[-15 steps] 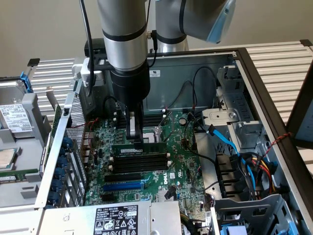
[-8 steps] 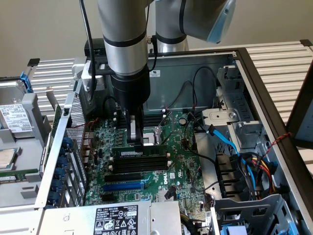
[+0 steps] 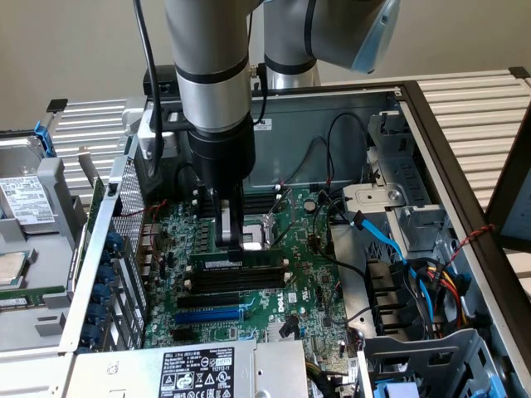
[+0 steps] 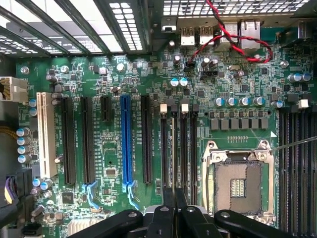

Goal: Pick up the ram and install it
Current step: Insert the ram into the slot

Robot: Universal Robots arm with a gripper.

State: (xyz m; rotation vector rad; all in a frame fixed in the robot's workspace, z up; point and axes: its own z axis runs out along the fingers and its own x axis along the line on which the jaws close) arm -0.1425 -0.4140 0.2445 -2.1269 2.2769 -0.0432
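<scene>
at the exterior view's left a drive with a white label [image 3: 21,203] lies outside the open computer case [image 3: 452,157], which sits on a slatted table [image 3: 481,108]. inside the case the green motherboard [image 3: 299,274] lies flat. the arm reaches straight down over its middle, and the claw [image 3: 230,243] is drawn together, clamped on the top edge of the ram [image 3: 241,263]. the ram stands upright on its long edge, running left to right, at the far row of the black memory slots [image 3: 236,288]; whether it is fully seated i cannot tell. nearer than those slots lies the blue expansion slot [image 3: 211,315]. just right of the claw is the bare processor socket [image 3: 264,232]. further right a blue cable [image 3: 386,240] curves over the drive cage. in the wrist view the claw [image 4: 174,194] has its fingertips close together over the memory slots [image 4: 184,148], with the processor socket [image 4: 237,186] on one side and the blue expansion slot [image 4: 126,139] on the other.
</scene>
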